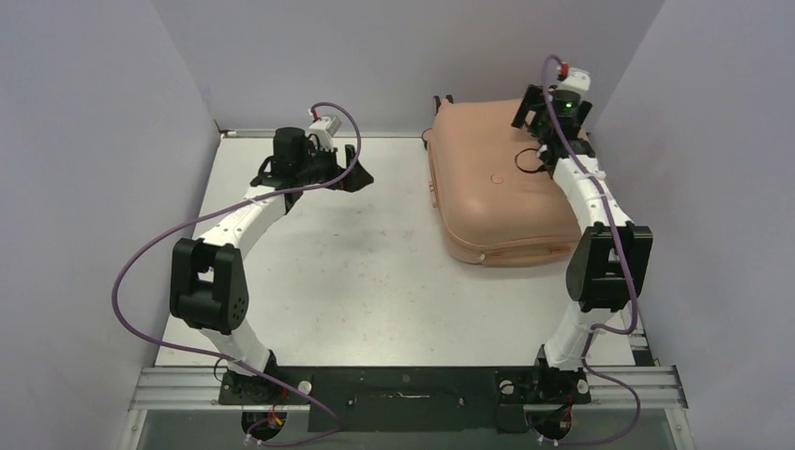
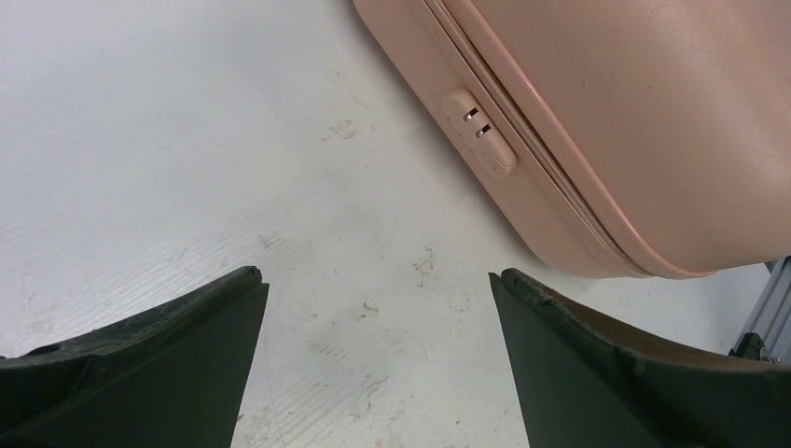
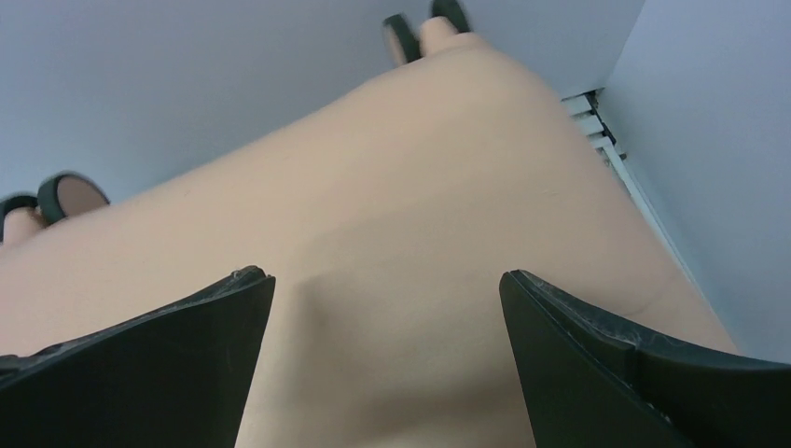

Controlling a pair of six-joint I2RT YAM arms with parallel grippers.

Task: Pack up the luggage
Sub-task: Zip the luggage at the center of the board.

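Note:
The peach-pink luggage [image 1: 497, 183] lies flat and closed at the back right of the table. Its side lock [image 2: 478, 131] and seam show in the left wrist view, and its shell [image 3: 420, 187] fills the right wrist view with two black wheels [image 3: 403, 35] at the far end. My left gripper [image 1: 359, 175] is open and empty, above the bare table to the left of the luggage. My right gripper [image 1: 536, 114] is open and empty, just above the luggage's far right part. No other items to pack show.
The white table [image 1: 328, 272] is scuffed. Grey walls close in on the left, back and right. A black panel [image 1: 412, 384] runs along the near edge between the arm bases. The right wall stands close beside the luggage.

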